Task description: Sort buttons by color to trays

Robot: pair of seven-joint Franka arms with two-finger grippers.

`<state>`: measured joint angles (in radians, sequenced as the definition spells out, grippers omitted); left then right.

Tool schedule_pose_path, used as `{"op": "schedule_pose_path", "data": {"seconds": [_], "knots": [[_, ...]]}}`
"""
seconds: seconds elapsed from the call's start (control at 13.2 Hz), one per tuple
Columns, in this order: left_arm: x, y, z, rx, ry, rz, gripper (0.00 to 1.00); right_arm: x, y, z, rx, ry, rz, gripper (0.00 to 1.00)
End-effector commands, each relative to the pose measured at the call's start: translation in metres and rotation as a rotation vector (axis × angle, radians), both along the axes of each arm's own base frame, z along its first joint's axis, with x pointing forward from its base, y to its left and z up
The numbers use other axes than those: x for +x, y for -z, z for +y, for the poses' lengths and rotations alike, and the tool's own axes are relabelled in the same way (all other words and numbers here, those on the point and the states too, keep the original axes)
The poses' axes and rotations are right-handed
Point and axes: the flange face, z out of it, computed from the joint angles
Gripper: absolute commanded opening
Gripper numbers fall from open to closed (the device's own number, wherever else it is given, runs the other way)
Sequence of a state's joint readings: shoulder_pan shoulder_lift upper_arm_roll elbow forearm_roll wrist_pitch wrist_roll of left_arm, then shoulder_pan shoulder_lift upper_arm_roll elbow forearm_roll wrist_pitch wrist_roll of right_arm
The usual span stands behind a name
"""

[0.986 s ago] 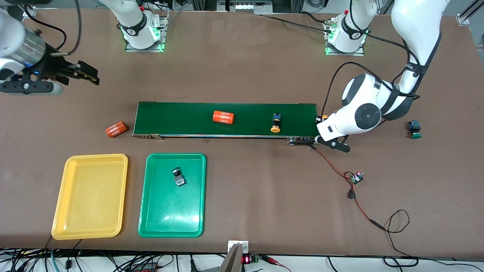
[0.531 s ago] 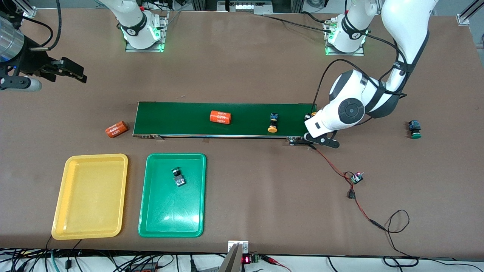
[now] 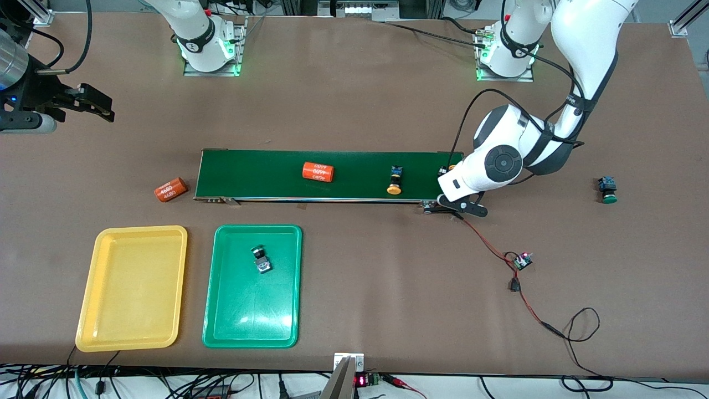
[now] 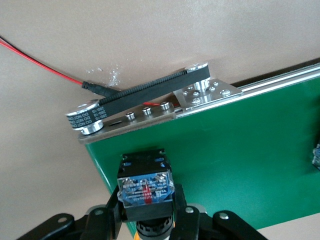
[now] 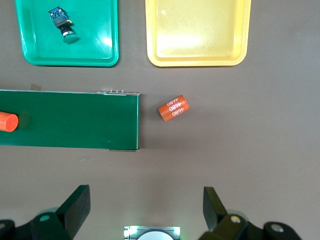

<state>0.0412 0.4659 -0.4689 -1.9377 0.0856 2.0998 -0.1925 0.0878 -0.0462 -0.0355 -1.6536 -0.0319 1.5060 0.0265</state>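
Brown worktop (image 3: 354, 100). Left claw (image 4: 146, 220) grips a yellow button (image 4: 145, 187) over the conveyor belt (image 3: 266, 173) end; second yellow button (image 3: 394, 180) on belt. Right claw (image 5: 145, 207) open, waiting. Risk: narrow grip, button twists and drops off the belt end.

You see the left gripper (image 4: 146, 215) clamped on a button (image 4: 145, 187), its clear-faced blue-and-black body gripped between the black fingers (image 4: 114, 212). Directly under the gripper lies the end of the green conveyor belt (image 4: 240, 150). Past the fingertips sits the belt's ribbed black drive belt (image 4: 135, 97) on silver pulleys, with a red wire (image 4: 40, 62) running off across the table (image 4: 150, 35).
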Motion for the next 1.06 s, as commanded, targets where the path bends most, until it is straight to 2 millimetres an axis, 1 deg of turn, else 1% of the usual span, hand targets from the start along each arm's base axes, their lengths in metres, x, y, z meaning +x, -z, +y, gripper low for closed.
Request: {"op": "schedule_pose_path", "data": {"seconds": [0.0, 0.23, 0.3, 0.38, 0.46, 0.61, 0.68, 0.91, 0.99], "knots": [[0.002, -0.002, -0.002, 0.002, -0.009, -0.009, 0.00, 0.001, -0.001, 0.006, 0.013, -0.004, 0.000, 1.00], [0.003, -0.002, -0.001, 0.002, -0.011, -0.009, 0.00, 0.007, 0.012, 0.031, 0.101, -0.007, 0.012, 1.00], [0.003, -0.002, -0.001, 0.003, -0.011, -0.007, 0.00, 0.008, 0.011, 0.046, 0.103, -0.023, 0.000, 1.00], [0.003, -0.002, -0.001, 0.003, -0.011, -0.007, 0.00, 0.010, 0.016, 0.059, 0.102, -0.016, 0.000, 1.00], [0.003, -0.002, -0.001, 0.003, -0.011, -0.007, 0.00, 0.010, 0.022, 0.067, 0.099, -0.002, 0.006, 1.00], [0.003, -0.002, 0.000, 0.003, -0.012, -0.007, 0.00, 0.016, 0.042, 0.086, 0.136, -0.006, 0.012, 1.00], [0.003, -0.002, 0.000, 0.003, -0.012, -0.007, 0.00, 0.019, 0.050, 0.096, 0.164, -0.008, 0.011, 1.00], [0.003, -0.002, -0.001, 0.002, -0.009, -0.006, 0.00, 0.026, 0.070, 0.126, 0.172, -0.030, 0.013, 1.00], [0.003, -0.002, -0.002, 0.003, -0.010, -0.004, 0.26, 0.027, 0.076, 0.139, 0.170, -0.031, 0.012, 1.00]]}}
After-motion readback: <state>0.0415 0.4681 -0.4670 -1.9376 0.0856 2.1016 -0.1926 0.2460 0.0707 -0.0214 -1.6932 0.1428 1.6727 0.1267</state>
